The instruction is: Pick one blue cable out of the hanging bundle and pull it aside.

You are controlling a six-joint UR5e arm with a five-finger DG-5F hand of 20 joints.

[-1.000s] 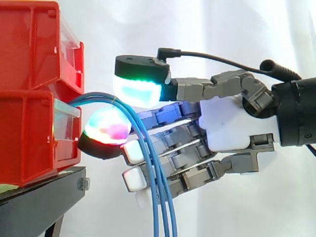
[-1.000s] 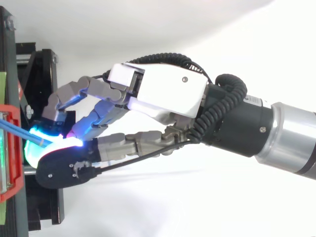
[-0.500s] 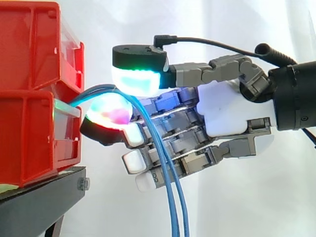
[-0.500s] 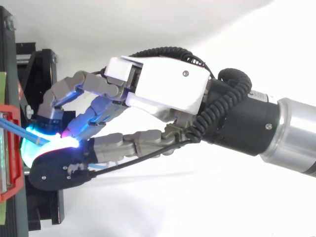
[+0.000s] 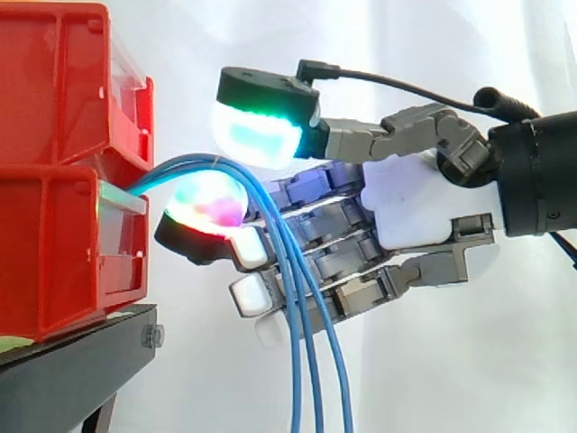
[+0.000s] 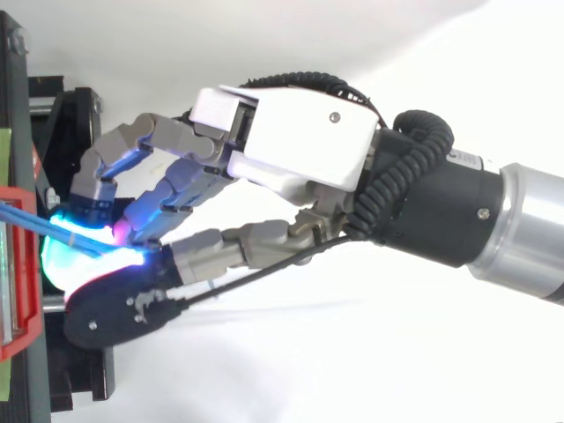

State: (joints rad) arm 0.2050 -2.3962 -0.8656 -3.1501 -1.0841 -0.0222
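We see a hand [image 5: 410, 212] with a white palm shell — one small screw [image 6: 332, 115] in it — and grey segmented fingers [image 5: 361, 140]. Its fingertips [image 5: 257, 135] are thick black-backed pads glowing white, green and red. Behind come a black wrist [image 6: 441, 220] and a silver arm [image 6: 529, 260].

A white curtain [image 5: 451, 379] hangs behind a black stand [image 5: 63, 370].

Arm [image 5: 541, 180] level from the right, hand [image 5: 410, 216] reaching leftward, wrist straight
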